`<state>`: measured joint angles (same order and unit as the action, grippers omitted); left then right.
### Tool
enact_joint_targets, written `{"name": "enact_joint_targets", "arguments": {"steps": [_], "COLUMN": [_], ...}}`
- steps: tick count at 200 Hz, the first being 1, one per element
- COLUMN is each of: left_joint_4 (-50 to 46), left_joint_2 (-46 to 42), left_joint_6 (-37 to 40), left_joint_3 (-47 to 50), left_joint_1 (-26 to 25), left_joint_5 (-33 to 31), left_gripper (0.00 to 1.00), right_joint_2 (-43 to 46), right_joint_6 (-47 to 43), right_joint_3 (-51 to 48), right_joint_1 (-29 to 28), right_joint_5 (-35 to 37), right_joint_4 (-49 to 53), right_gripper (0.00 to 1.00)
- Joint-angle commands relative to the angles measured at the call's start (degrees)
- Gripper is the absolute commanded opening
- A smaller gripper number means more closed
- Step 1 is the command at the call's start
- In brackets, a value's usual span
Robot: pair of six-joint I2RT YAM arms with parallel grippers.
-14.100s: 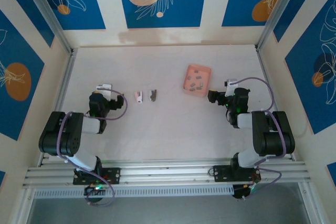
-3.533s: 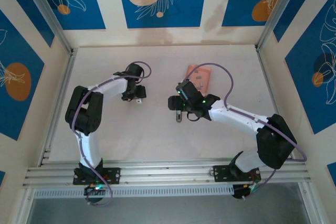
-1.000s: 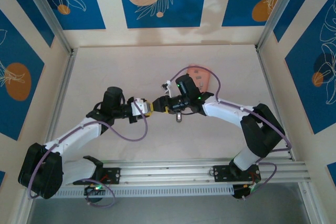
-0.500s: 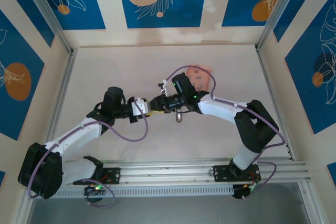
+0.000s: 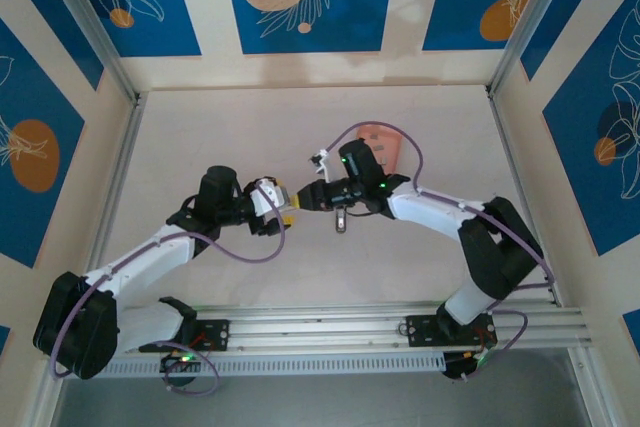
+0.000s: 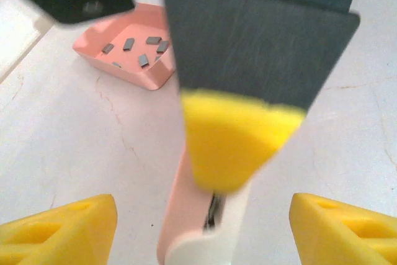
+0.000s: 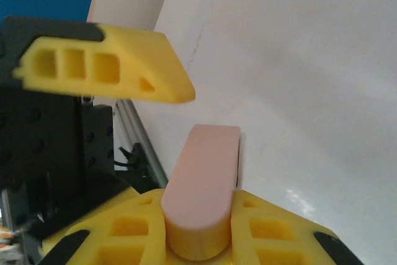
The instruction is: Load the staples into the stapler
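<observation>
The stapler [image 7: 205, 181], pink on top and white below, sticks out from between the yellow fingers of my right gripper [image 7: 198, 231], which is shut on it. In the top view my right gripper [image 5: 308, 199] meets my left gripper [image 5: 285, 203] over the middle of the table. My left gripper [image 6: 201, 231] is open, with its yellow fingertips [image 6: 62, 228] wide apart on either side of the stapler [image 6: 198, 234] and not touching it. Several grey staples [image 6: 139, 48] lie in the pink tray [image 6: 146, 76].
A small dark grey part [image 5: 340, 219] lies on the table just under the right arm. The pink tray [image 5: 388, 139] sits behind the right wrist, partly hidden by it and its cable. Aluminium rails border the table.
My left gripper has opened and let go of the stapler. My right gripper has closed on it. Both arms have come close together at mid-table.
</observation>
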<state>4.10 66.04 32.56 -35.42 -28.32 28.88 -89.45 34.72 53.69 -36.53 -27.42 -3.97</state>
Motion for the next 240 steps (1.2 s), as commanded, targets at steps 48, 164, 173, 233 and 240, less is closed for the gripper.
{"name": "enact_joint_targets", "arguments": {"steps": [48, 164, 173, 233, 240], "left_joint_4": [-4.7, -4.0, -4.3, -4.4, -4.4], "left_joint_2": [-2.1, 3.3, 3.6, 3.6, 3.5], "left_joint_6": [-2.0, -2.1, -2.1, -1.3, -1.3], "left_joint_3": [-1.7, -3.7, -3.9, -4.1, -4.1], "left_joint_1": [-0.4, -0.5, -0.5, -0.5, -0.5], "left_joint_5": [9.2, 15.7, 16.0, 18.3, 18.5], "left_gripper": [0.69, 0.47, 0.45, 0.25, 0.21], "right_joint_2": [8.2, 6.4, 6.2, 6.5, 6.7], "right_joint_6": [-42.4, -60.5, -60.4, -60.3, -60.3], "right_joint_3": [-3.9, 1.2, 1.5, 2.2, 2.1], "right_joint_1": [3.1, 1.6, 1.6, 1.6, 1.8], "right_joint_5": [-10.2, -15.9, -16.2, -17.1, -17.1], "right_joint_4": [3.1, 11.8, 11.7, 12.5, 12.6], "right_gripper": [0.11, 0.1, 0.1, 0.13, 0.15]}}
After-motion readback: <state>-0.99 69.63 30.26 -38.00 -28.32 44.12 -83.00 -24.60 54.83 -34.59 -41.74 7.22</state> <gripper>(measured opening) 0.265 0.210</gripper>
